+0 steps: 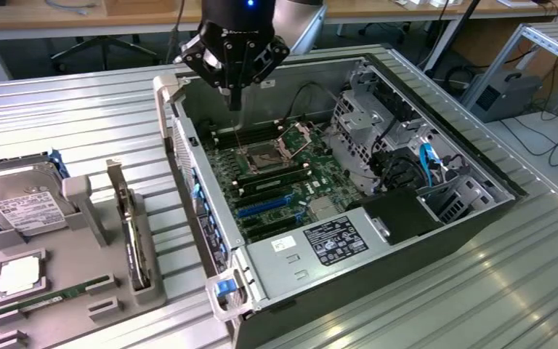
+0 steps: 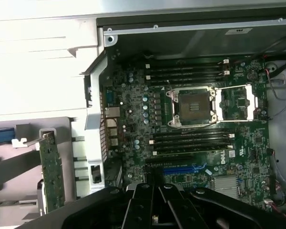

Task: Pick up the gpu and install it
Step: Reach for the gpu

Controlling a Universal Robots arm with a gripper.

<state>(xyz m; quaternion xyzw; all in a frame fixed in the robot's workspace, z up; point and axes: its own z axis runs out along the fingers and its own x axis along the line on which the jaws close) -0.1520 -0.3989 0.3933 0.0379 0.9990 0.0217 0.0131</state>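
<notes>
1. The gripper (image 1: 235,100) hangs above the open computer case (image 1: 357,291), over the far part of the motherboard (image 1: 279,182), near the CPU socket (image 1: 259,156).
2. Its jaws are pressed together with nothing between them (the wrist view has the two black fingers (image 2: 144,202) lying side by side).
3. The gpu (image 1: 130,229) is outside the case: it stands on its long edge in a slot of the grey tray (image 1: 66,320), to the exterior view's left of the case, its silver bracket at the far end.
4. Gripper and gpu are well apart, not touching.
5. In the same tray, further to the exterior view's left, lie a hard drive (image 1: 22,203) with a white label and a narrow green memory stick (image 1: 41,299).
6. From the wrist, the gpu (image 2: 51,174) shows edge-up beside the case's wall, and the socket (image 2: 190,107) sits bare with its metal frame swung open.
7. Tray and case both rest on a slatted metal table (image 1: 66,109).
</notes>
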